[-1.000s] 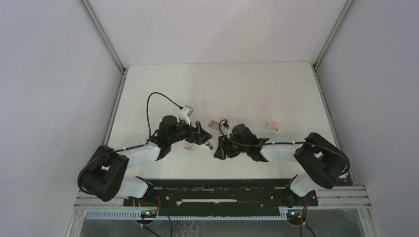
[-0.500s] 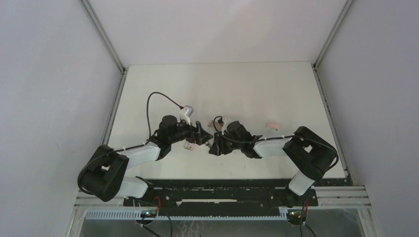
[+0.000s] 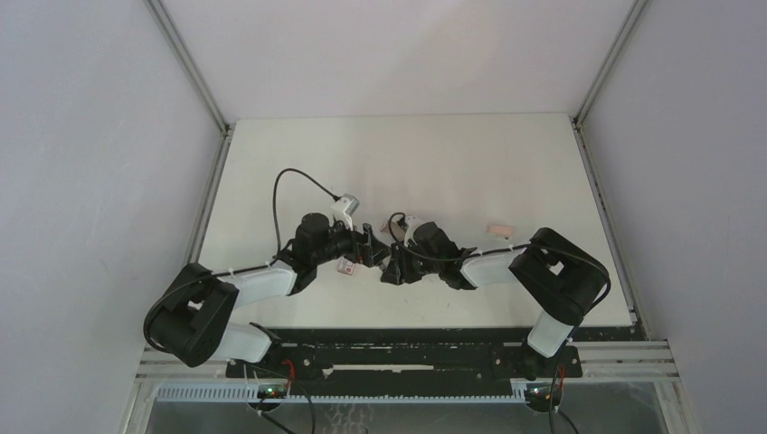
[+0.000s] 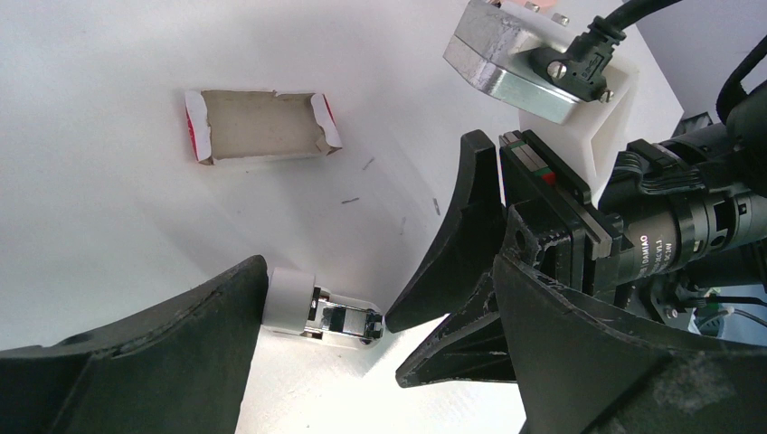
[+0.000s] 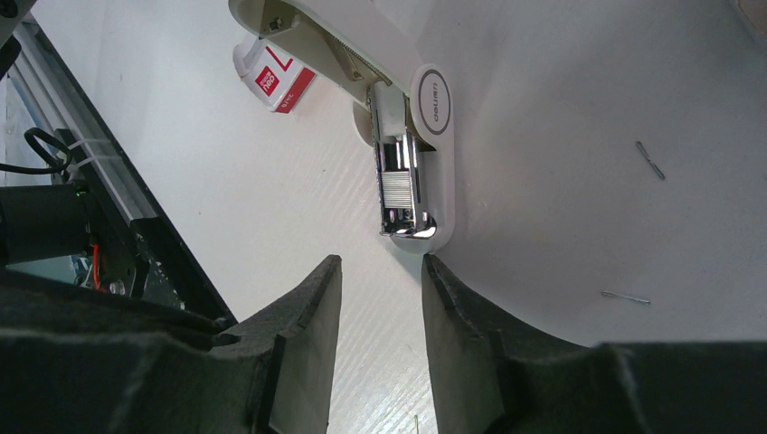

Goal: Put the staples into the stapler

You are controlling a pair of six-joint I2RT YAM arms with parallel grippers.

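The white stapler [image 5: 425, 136] lies opened on the table, its chrome staple channel [image 5: 402, 190] showing. Its nose also shows in the left wrist view [image 4: 326, 312]. My left gripper [image 4: 380, 271] is open wide above the stapler, not touching it. My right gripper [image 5: 380, 267] is open, its tips just short of the nose and empty. In the top view the left gripper [image 3: 373, 246] and right gripper [image 3: 392, 268] nearly meet. A red and white staple box [image 5: 276, 81] lies beside the stapler.
An empty torn cardboard tray [image 4: 258, 124] lies beyond the stapler. Loose staples [image 5: 649, 159] are scattered on the white table [image 3: 470, 172]. A small pink piece [image 3: 499, 231] lies to the right. The right wrist camera mount [image 4: 534, 63] is close to my left fingers.
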